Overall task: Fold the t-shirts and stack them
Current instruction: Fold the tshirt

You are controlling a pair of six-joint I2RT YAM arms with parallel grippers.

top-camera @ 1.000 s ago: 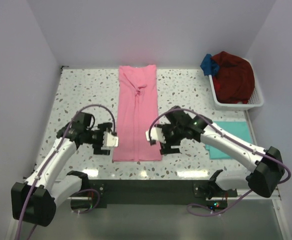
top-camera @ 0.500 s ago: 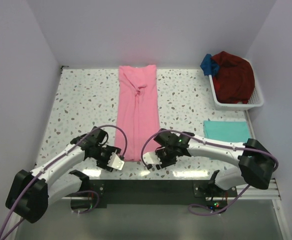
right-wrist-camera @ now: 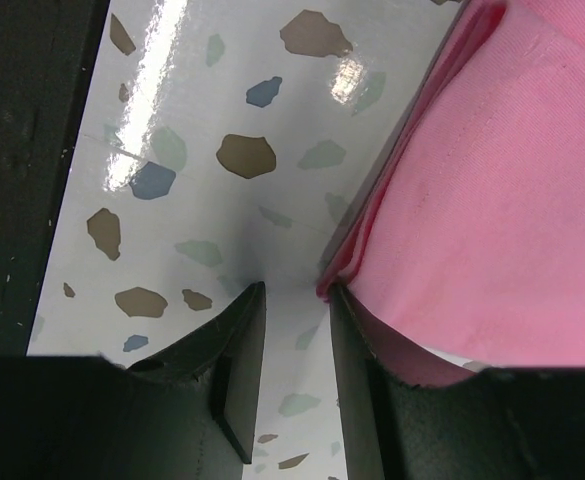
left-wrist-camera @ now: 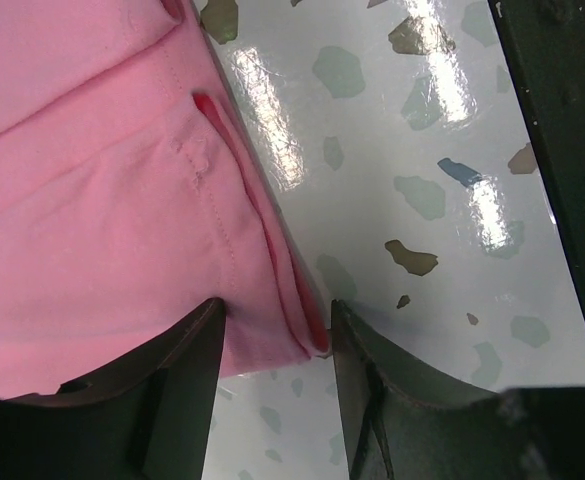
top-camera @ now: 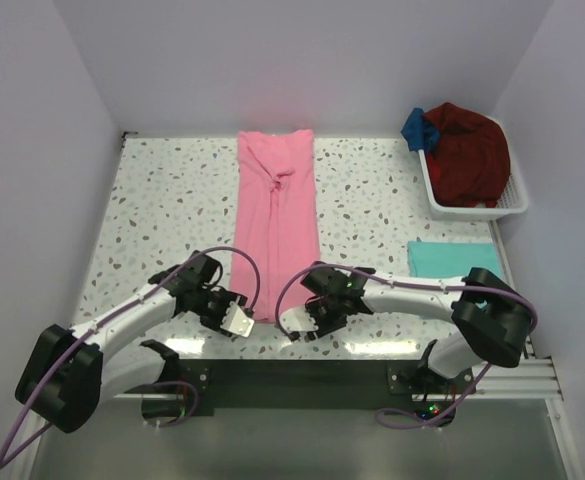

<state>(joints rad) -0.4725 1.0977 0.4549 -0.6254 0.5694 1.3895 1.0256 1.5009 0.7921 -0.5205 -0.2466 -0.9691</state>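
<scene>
The pink t-shirt [top-camera: 275, 215], soft matte knit with stitched hems, lies folded into 1 long narrow strip on the glossy speckled table [top-camera: 172, 200], running from the far edge to the near edge. The left gripper [top-camera: 234, 322] is closed partway on the strip's near left corner, whose layered hem fills the gap between its 2 dark fingers. The right gripper [top-camera: 294, 328] stands at the near right corner, narrowly parted. Cloth touches only 1 finger, and whether it pinches cannot be told. A flat teal t-shirt [top-camera: 452, 260] lies folded to the right. A white slatted plastic basket [top-camera: 512, 205] holds crumpled dark red [top-camera: 467, 150] and blue [top-camera: 417, 128] garments.
</scene>
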